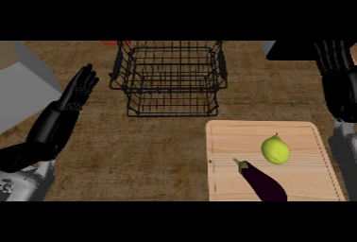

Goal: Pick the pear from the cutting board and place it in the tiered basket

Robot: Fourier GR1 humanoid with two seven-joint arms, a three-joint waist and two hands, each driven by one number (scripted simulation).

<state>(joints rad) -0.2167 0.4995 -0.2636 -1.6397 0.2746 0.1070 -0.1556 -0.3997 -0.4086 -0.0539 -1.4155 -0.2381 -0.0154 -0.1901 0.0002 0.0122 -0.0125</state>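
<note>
A yellow-green pear (275, 149) lies on the light wooden cutting board (237, 137) at the lower right. The black wire tiered basket (169, 78) stands at the back centre, with nothing visible in it. My left hand (77, 92) is at the left, open with straight fingers pointing up, beside the basket and apart from it. My right hand (340, 80) is at the far right edge, raised, its dark fingers extended upward, to the right of the board and above the pear's level. Neither hand touches the pear.
A dark purple eggplant (263, 182) lies on the board just below the pear, near the front edge. A grey block (24, 85) sits at the left edge. A small red thing (110, 43) shows behind the basket. The counter is brown wood.
</note>
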